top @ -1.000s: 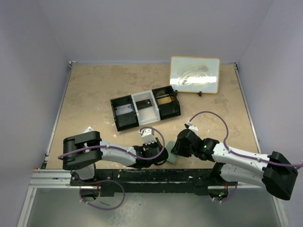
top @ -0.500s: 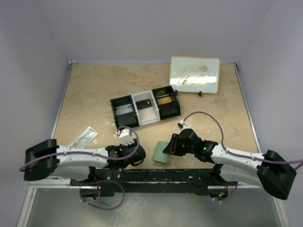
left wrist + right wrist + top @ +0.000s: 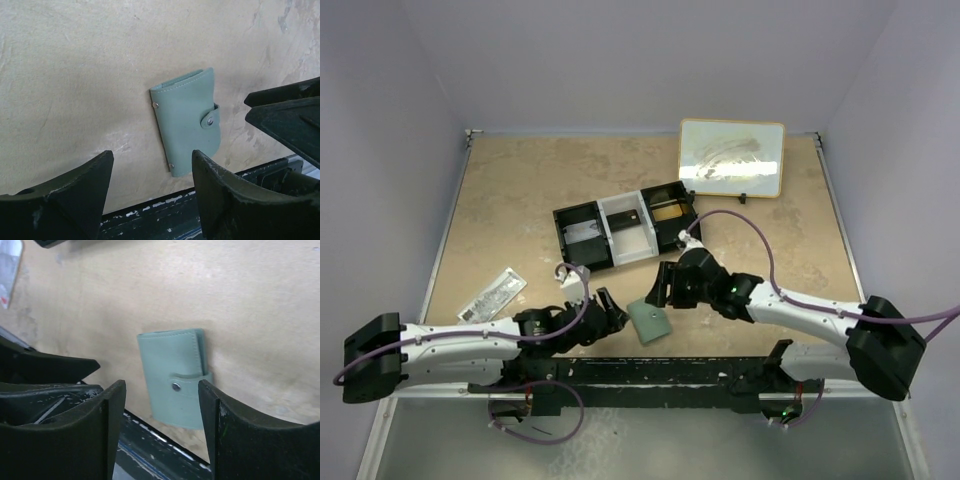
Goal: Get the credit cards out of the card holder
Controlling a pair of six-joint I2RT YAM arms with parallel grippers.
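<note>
Card holder [image 3: 648, 322] lies folded and snapped shut on the near side of the three-compartment tray [image 3: 563, 232]. Left gripper [image 3: 608, 310] and right gripper [image 3: 660, 287] flank it, both spread wide, empty, neither one touching it.

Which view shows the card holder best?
Left wrist: the card holder lies whole, sharp and snapped shut, near the middle of the frame. Right wrist also shows it whole, slightly softer. Top external shows only a small green shape.
</note>
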